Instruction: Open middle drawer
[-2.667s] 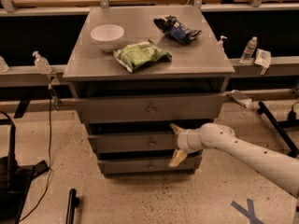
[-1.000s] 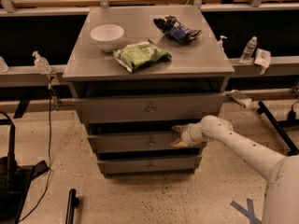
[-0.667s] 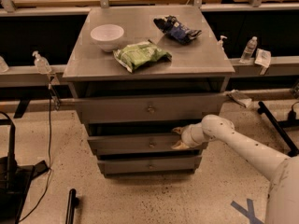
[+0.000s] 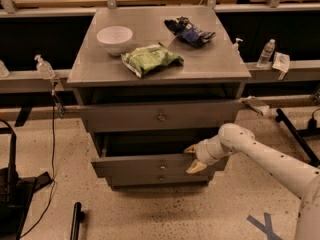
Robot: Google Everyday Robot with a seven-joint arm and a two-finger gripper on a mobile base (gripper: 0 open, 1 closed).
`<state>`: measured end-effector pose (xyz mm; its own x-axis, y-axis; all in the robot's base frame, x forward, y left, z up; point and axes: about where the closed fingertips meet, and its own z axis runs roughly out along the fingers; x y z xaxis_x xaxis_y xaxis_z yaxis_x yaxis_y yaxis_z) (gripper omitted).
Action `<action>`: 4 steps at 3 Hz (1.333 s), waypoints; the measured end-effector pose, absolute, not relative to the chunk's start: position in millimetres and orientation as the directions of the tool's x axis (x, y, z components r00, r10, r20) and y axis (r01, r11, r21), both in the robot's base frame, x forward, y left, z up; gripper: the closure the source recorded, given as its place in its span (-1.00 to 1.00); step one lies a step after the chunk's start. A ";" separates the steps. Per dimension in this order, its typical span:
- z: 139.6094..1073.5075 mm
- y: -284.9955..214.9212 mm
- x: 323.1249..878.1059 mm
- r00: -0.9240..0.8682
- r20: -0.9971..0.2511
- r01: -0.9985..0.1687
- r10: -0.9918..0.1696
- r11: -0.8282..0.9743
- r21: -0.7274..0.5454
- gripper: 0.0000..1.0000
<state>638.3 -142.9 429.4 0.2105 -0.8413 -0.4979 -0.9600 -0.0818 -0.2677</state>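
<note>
The grey cabinet (image 4: pixel 157 64) has three flat-fronted drawers, each with a small round knob. The middle drawer (image 4: pixel 145 166) stands pulled out some way, with a dark gap above its front; its knob (image 4: pixel 161 167) is free. My gripper (image 4: pixel 192 158) is at the right end of that drawer's front. One tan finger (image 4: pixel 190 148) sits over the top edge and the other (image 4: pixel 195 168) in front of it, part open, hooked over the front panel. The white arm (image 4: pixel 260 159) comes in from the right.
On the cabinet top lie a white bowl (image 4: pixel 114 36), a green bag (image 4: pixel 151 59) and a dark blue bag (image 4: pixel 190 32). The top drawer (image 4: pixel 161 117) juts out slightly; the bottom drawer (image 4: pixel 161 178) is mostly hidden under the middle one. A black stand (image 4: pixel 10 184) is at left.
My gripper went from spread wide by the middle drawer's right end to part closed around its top edge. The drawer has since slid out towards the camera, with the gripper.
</note>
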 end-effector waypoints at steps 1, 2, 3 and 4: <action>433.1 -138.3 610.2 0.233 -0.510 -0.967 -0.828 -0.142 -0.211 -0.08; 441.7 -126.7 593.0 0.278 -0.522 -0.959 -0.806 -0.207 -0.191 -0.18; 456.3 -114.8 595.6 0.331 -0.544 -0.941 -0.771 -0.225 -0.255 -0.28; 465.3 -105.4 610.0 0.365 -0.562 -0.923 -0.743 -0.208 -0.324 -0.29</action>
